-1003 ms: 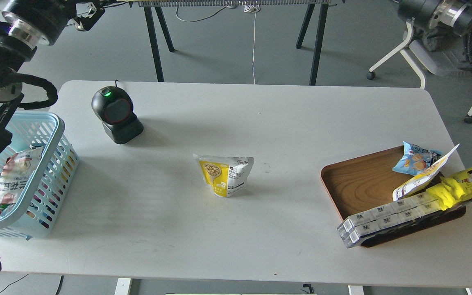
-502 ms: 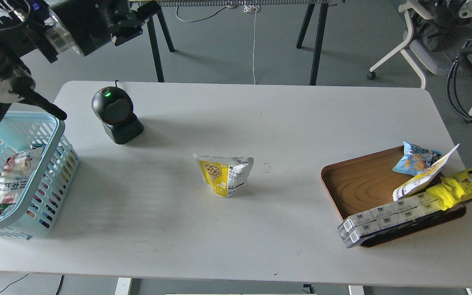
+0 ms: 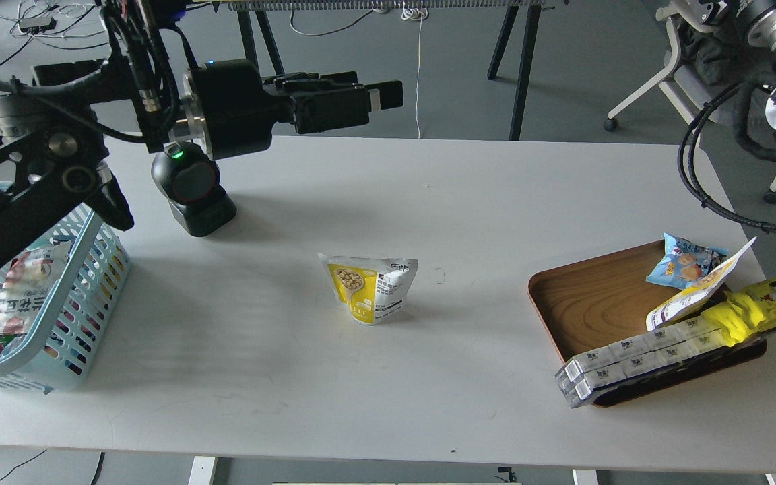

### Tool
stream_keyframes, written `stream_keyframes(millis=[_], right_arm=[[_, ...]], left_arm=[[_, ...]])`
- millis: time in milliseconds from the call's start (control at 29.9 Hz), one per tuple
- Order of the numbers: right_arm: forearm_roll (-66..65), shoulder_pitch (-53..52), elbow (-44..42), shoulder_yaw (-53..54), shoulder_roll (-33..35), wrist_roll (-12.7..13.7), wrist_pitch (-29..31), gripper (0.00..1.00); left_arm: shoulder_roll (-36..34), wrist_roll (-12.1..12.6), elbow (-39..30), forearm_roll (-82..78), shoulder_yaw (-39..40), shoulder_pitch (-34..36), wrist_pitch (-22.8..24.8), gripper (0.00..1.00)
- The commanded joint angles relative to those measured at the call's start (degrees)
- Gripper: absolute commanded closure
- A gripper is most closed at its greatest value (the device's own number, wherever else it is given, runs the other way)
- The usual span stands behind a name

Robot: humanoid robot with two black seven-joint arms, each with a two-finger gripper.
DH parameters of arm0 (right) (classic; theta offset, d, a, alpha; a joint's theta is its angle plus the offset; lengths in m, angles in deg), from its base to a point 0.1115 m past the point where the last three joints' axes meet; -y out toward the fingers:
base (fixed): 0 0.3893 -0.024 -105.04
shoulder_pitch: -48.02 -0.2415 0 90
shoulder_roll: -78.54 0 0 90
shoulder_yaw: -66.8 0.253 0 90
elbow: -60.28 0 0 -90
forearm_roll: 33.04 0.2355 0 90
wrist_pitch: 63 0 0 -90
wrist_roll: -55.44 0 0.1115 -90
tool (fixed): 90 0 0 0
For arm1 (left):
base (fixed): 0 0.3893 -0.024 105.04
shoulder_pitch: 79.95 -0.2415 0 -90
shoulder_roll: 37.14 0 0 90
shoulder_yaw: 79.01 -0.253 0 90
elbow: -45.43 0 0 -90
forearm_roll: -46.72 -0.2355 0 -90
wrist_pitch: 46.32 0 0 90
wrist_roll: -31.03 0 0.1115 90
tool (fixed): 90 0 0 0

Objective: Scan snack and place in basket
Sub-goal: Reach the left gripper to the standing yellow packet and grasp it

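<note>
One snack (image 3: 369,287) stands alone mid-tabletop (image 3: 428,377), clear on every side, which I judge leaves it easy to reach from above. My left claw (image 3: 381,95) hangs high over the far edge, well apart from it, holding nothing; its fingers point sideways and I cannot tell their gap. My right claw is out of view. The scanner (image 3: 189,188) and basket (image 3: 102,202) sit left, near each other, handy for what follows. The pouch is upright, yellow and white, with a round picture of tan beans.
</note>
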Motion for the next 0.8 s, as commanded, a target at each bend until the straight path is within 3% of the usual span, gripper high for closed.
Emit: stream_keyframes(millis=[0, 134, 401, 502, 769], right_arm=[[0.07, 1.73, 0.09, 1.01, -0.28, -0.01, -0.01, 0.0], [2.35, 3.66, 0.18, 3.28, -0.63, -0.27, 0.43, 0.0], [8.05, 8.57, 0.35, 7.16, -0.72, 0.43, 8.31, 0.0], [10.09, 10.69, 0.35, 7.25, -0.81, 0.43, 8.31, 0.0], [10.35, 11.05, 0.18, 9.17, -5.37, 0.61, 8.31, 0.0]], left_arm=[[-0.3, 2.72, -6.87, -8.25, -1.86, 0.01, 0.03, 0.0], [-0.3, 3.17, -8.73, -17.23, -4.33, -0.07, 0.03, 0.01], [0.31, 3.44, -8.38, -30.04, -10.56, 2.91, 0.03, 0.0], [2.76, 3.09, -7.77, -37.83, -14.52, 2.65, 0.03, 0.01], [8.13, 3.35, -5.23, -37.83, -21.65, 2.39, 0.03, 0.04]])
